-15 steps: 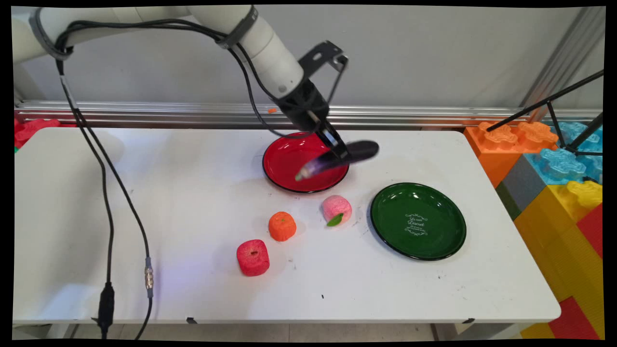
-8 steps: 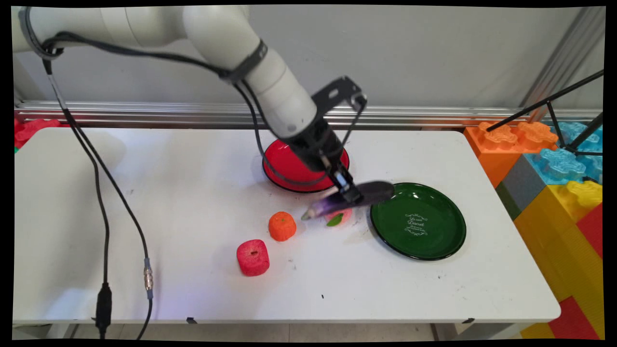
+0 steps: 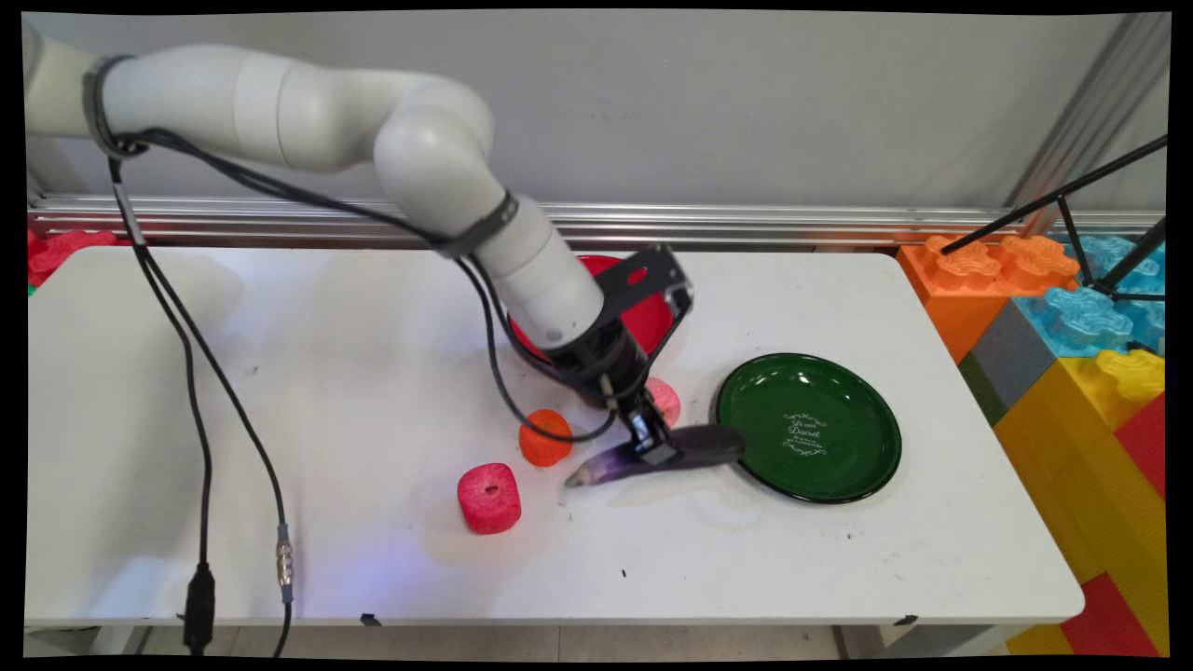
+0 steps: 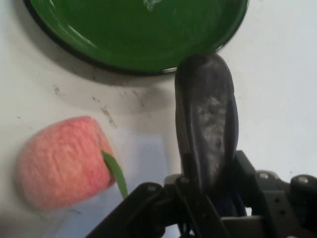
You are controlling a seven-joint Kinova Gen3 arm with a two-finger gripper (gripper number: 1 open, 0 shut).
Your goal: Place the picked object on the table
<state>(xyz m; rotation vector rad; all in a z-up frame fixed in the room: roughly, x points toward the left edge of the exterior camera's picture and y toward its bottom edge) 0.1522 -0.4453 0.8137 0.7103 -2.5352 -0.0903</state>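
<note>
Main view: a fixed camera above the near side of the white table (image 3: 839, 578), looking down and across it to the grey wall (image 3: 792, 102) behind, far enough back to take in the whole tabletop. Hand view: a camera on the arm's hand, looking along the gripper (image 4: 208, 198) at close range onto the table (image 4: 277, 89). Both views share the eggplant (image 3: 652, 455) (image 4: 207, 124), the near rim of the green plate (image 3: 809, 427) (image 4: 138, 34) and the pink peach (image 3: 665, 399) (image 4: 62, 161).
</note>
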